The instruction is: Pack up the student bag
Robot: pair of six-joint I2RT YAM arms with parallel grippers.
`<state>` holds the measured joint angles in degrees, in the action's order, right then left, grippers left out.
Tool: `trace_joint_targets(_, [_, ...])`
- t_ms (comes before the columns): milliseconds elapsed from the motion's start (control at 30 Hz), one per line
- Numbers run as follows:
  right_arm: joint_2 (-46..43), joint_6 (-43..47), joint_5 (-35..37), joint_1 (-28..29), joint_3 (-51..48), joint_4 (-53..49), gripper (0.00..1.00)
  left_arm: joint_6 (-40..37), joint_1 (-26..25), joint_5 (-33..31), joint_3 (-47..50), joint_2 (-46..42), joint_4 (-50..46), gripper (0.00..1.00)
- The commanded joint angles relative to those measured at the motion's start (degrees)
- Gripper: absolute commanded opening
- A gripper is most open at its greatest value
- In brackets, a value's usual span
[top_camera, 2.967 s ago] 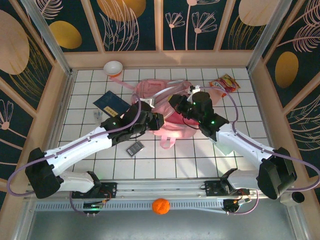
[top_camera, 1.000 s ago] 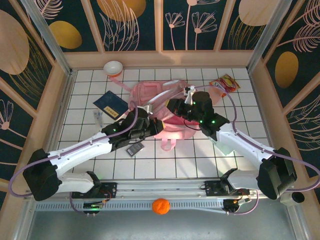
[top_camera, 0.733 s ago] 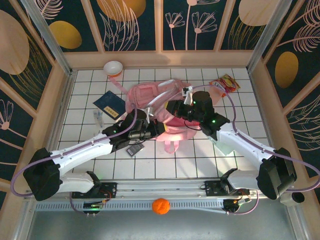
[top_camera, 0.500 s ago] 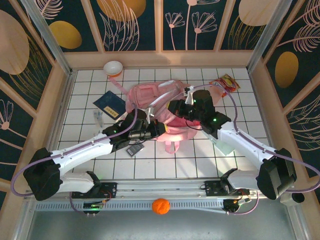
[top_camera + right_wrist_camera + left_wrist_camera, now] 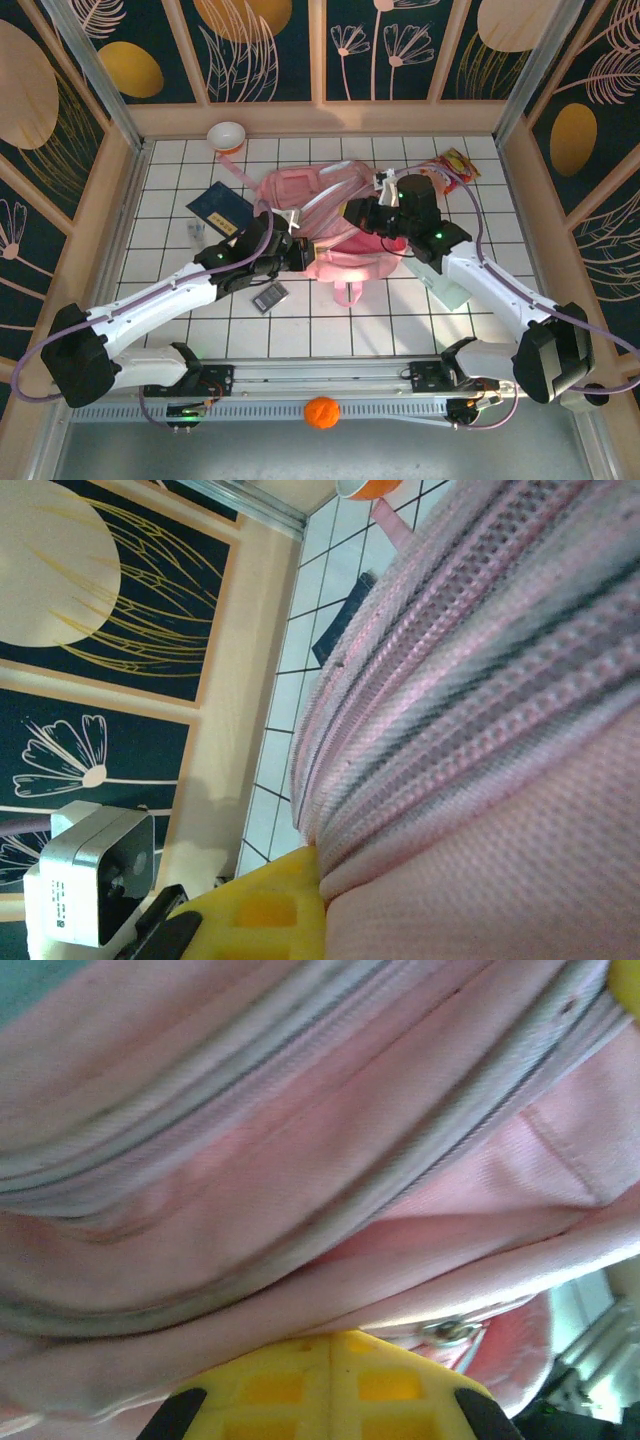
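The student bag (image 5: 335,215), slumped mid-way across the bench (image 5: 400,310), is soft, light and limp: left fingers (image 5: 330,1390) and right fingers (image 5: 270,910) each pinch its fabric, and stitched seams likely give the firmest hold.

**A boxed-in robot lab cell**

I'm working in a purpose-built test enclosure, not a lived-in room. The tabletop (image 5: 180,330) is a white gridded board, fenced by a wooden frame (image 5: 320,118) holding dark panels (image 5: 270,50) painted with gold leaves and braced by aluminium posts (image 5: 95,75). My left arm (image 5: 160,300) and right arm (image 5: 500,290) stand on an aluminium rail (image 5: 330,372) at the near edge.
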<state>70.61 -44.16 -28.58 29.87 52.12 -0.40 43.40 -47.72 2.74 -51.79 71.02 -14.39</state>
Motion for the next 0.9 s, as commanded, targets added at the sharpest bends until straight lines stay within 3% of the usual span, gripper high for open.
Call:
trace_joint_targets(0, [-3.45, 0.80, -3.33, -0.86, 3.05, 3.23, 0.00, -5.24, 1.22, -8.23, -1.60, -0.70, -6.82, 0.00])
trace_joint_targets(100, [-3.45, -0.59, -2.26, -0.74, 3.16, 2.87, 0.00, -6.91, 1.22, -5.10, -2.34, -0.88, -5.58, 0.01])
trace_joint_targets(133, [-3.53, -1.80, -0.81, -0.65, 3.15, 2.72, 0.00, -6.80, 1.24, -2.35, -2.26, -0.95, -3.82, 0.12])
trace_joint_targets(233, [-3.46, -5.20, 3.30, 0.62, 2.80, 4.17, 0.00, -4.27, 0.59, 2.40, -2.87, -0.87, -0.12, 0.28])
trace_joint_targets(400, [-2.76, -9.84, 10.38, 3.31, 3.43, 4.42, 0.00, -7.76, -6.29, -8.31, -9.50, 2.11, -5.74, 0.43])
trace_joint_targets(500, [-2.50, -12.81, 11.74, 4.01, 2.83, 6.30, 0.00, -7.52, -7.82, -12.43, -11.88, 5.15, -9.57, 0.50])
trace_joint_targets(700, [-2.05, -13.16, 11.88, 4.41, 3.67, 6.21, 0.00, -7.30, -9.35, -19.09, -14.27, 8.91, -14.11, 0.53])
trace_joint_targets(867, [-1.91, -14.07, 13.23, 4.58, 4.37, 4.90, 0.00, -6.66, -10.57, -18.02, -15.16, 10.84, -15.45, 0.53])
